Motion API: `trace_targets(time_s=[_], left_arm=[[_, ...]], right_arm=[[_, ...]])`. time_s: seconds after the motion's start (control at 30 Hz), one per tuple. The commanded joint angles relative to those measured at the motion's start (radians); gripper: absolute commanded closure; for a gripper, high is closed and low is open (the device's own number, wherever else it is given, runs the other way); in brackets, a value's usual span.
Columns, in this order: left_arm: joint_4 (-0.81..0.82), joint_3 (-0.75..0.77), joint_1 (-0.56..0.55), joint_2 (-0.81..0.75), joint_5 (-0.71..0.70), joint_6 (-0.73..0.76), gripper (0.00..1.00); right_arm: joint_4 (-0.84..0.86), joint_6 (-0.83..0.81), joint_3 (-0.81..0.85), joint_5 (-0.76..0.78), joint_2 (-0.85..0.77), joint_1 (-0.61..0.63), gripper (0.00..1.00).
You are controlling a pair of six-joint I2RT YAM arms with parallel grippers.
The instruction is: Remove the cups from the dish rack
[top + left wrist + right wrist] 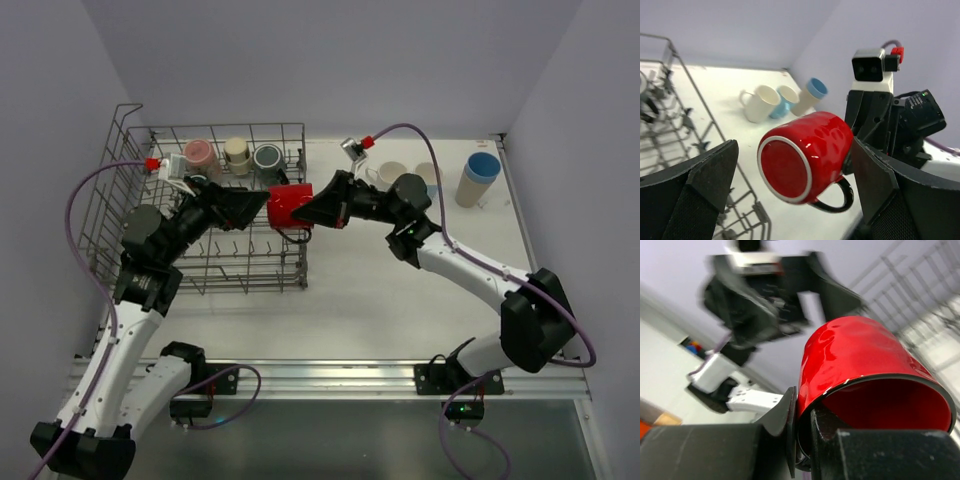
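Red mug [290,207] is hanging in the air at the right edge of the dish rack [110,185], above the table [400,295]. It is lying on its side, its long axis running level between the arms, with the base facing the left pincer [258,207], the mouth facing the right pincer [308,209] and the handle drooping downward. The right pincer is clenching the mug's rim, one finger inside. The left pincer is standing released, fingers spread wide on either side of the mug.

top: overhead, wide | wrists: close, opposed — all share red cup [805,160]
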Motion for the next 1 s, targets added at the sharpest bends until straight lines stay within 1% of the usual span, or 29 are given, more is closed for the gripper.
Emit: trace_targets(time_s=[0.0, 0.03, 0.07, 0.1, 0.13, 0.2, 0.23, 0.27, 0.3, 0.33, 0.37, 0.4, 0.5, 0.53, 0.57, 0.6, 0.67, 0.73, 0.83, 0.87, 0.9, 0.97], left_arm=[[-0.257, 0.120, 0.004, -0.063, -0.229, 0.264, 0.00], [-0.282, 0.129, 0.004, -0.076, -0.253, 0.289, 0.00], [-0.326, 0.144, 0.004, -0.082, -0.304, 0.338, 0.00], [-0.346, 0.147, 0.004, -0.100, -0.326, 0.361, 0.00], [-0.377, 0.141, 0.004, -0.112, -0.374, 0.402, 0.00], [-0.394, 0.123, 0.004, -0.137, -0.419, 0.434, 0.00], [-0.397, 0.111, 0.004, -0.166, -0.439, 0.459, 0.00], [-0.400, 0.080, 0.004, -0.180, -0.471, 0.470, 0.00], [-0.396, 0.063, 0.004, -0.194, -0.484, 0.478, 0.00], [-0.391, 0.030, 0.004, -0.220, -0.496, 0.485, 0.00], [-0.374, 0.013, 0.004, -0.229, -0.499, 0.482, 0.00], [-0.364, -0.003, 0.004, -0.249, -0.499, 0.481, 0.00], [-0.328, -0.049, 0.004, -0.269, -0.498, 0.481, 0.00], [-0.325, -0.058, 0.004, -0.272, -0.504, 0.487, 0.00], [-0.325, -0.063, 0.004, -0.277, -0.540, 0.488, 0.00], [-0.324, -0.066, 0.004, -0.283, -0.547, 0.490, 0.00], [-0.342, -0.064, 0.004, -0.289, -0.556, 0.493, 0.00], [-0.347, -0.069, 0.002, -0.298, -0.559, 0.491, 0.00], [-0.367, -0.064, -0.005, -0.287, -0.579, 0.493, 0.00], [-0.370, -0.063, -0.008, -0.287, -0.588, 0.494, 0.00], [-0.371, -0.063, -0.011, -0.287, -0.590, 0.496, 0.00], [-0.373, -0.060, -0.011, -0.290, -0.594, 0.494, 0.00]], right_arm=[[-0.229, -0.171, 0.052, 0.074, -0.104, -0.040, 1.00], [-0.385, -0.268, 0.072, 0.093, -0.114, -0.045, 1.00], [-0.456, -0.318, 0.117, 0.128, -0.118, -0.054, 1.00], [-0.601, -0.413, 0.145, 0.139, -0.120, -0.062, 1.00], [-0.676, -0.461, 0.211, 0.150, -0.115, -0.083, 1.00], [-0.831, -0.565, 0.297, 0.160, -0.095, -0.114, 1.00], [-1.009, -0.679, 0.346, 0.180, -0.059, -0.125, 1.00], [-1.087, -0.744, 0.439, 0.208, -0.039, -0.140, 1.00], [-1.159, -0.799, 0.483, 0.264, -0.014, -0.146, 1.00], [-1.277, -0.899, 0.530, 0.298, 0.044, -0.149, 1.00], [-1.328, -0.944, 0.619, 0.336, 0.076, -0.151, 1.00], [-1.411, -1.014, 0.656, 0.423, 0.108, -0.152, 1.00], [-1.483, -1.117, 0.777, 0.553, 0.224, -0.151, 1.00], [-1.500, -1.136, 0.806, 0.565, 0.254, -0.152, 1.00], [-1.523, -1.154, 0.880, 0.573, 0.323, -0.152, 1.00], [-1.564, -1.179, 0.917, 0.587, 0.360, -0.152, 1.00], [-1.586, -1.199, 1.015, 0.662, 0.428, -0.151, 1.00], [-1.605, -1.236, 1.069, 0.700, 0.515, -0.152, 1.00], [-1.644, -1.288, 1.176, 0.691, 0.624, -0.151, 1.00], [-1.657, -1.295, 1.234, 0.690, 0.653, -0.151, 1.00], [-1.663, -1.311, 1.250, 0.690, 0.699, -0.151, 1.00], [-1.654, -1.323, 1.258, 0.677, 0.728, -0.151, 1.00]])
